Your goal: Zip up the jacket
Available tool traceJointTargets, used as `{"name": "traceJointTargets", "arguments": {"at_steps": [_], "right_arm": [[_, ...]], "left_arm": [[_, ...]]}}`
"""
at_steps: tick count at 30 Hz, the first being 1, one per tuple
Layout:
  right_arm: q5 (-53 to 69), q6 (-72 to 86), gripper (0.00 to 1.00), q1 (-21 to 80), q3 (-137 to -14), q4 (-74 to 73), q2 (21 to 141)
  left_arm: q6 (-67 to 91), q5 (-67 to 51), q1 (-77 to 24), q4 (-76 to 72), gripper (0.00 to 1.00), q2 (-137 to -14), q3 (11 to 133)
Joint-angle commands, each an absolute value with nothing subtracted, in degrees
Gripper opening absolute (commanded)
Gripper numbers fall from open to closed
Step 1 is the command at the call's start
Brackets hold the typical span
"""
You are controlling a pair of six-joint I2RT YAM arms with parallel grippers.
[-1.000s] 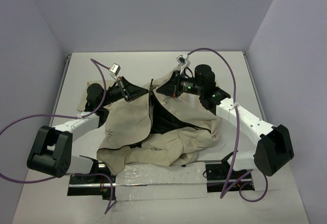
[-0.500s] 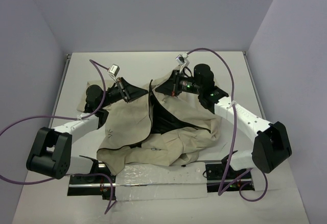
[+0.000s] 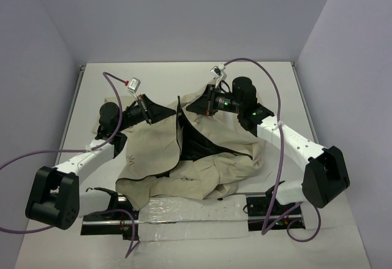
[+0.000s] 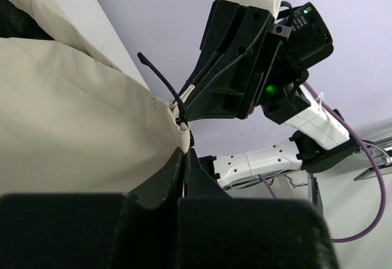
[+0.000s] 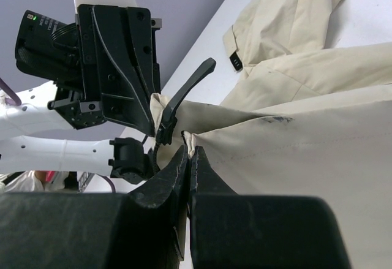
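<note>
The beige jacket (image 3: 153, 146) lies open on the white table, its black lining (image 3: 199, 143) showing in the middle and a small star mark (image 3: 131, 157) on the left panel. My left gripper (image 3: 170, 111) is shut on the top edge of the left panel (image 4: 92, 116), seen close in the left wrist view (image 4: 185, 149). My right gripper (image 3: 192, 108) is shut on the top corner of the right panel (image 5: 294, 140), seen close in the right wrist view (image 5: 191, 149). A black zipper pull (image 5: 187, 88) sticks up between the two grippers, which nearly face each other.
A folded sleeve (image 3: 202, 180) bunches at the jacket's near side. A shiny strip (image 3: 184, 211) runs along the near table edge between the arm bases. Purple cables (image 3: 272, 91) loop over both arms. Walls close the table (image 3: 184, 76) at back and sides.
My left arm has swung outward to the left while its gripper kept its hold, lifting the left panel's top edge slightly. The right arm has hardly moved.
</note>
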State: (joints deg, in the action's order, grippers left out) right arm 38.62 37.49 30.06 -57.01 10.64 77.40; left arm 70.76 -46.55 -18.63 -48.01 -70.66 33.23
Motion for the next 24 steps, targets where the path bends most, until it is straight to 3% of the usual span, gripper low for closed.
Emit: {"name": "traceJointTargets", "arguments": {"at_steps": [1,24], "right_arm": [[40.64,38.09,0.0,29.79,-59.38,12.13,76.04],[37.78,58.97,0.0,28.65,-50.31,18.01,71.25]], "left_arm": [[65.14,-45.45,-18.54,-44.13,0.0,-68.52,35.72],[72.23,-47.72,-18.54,-58.08,0.0,-72.33,34.37]]}}
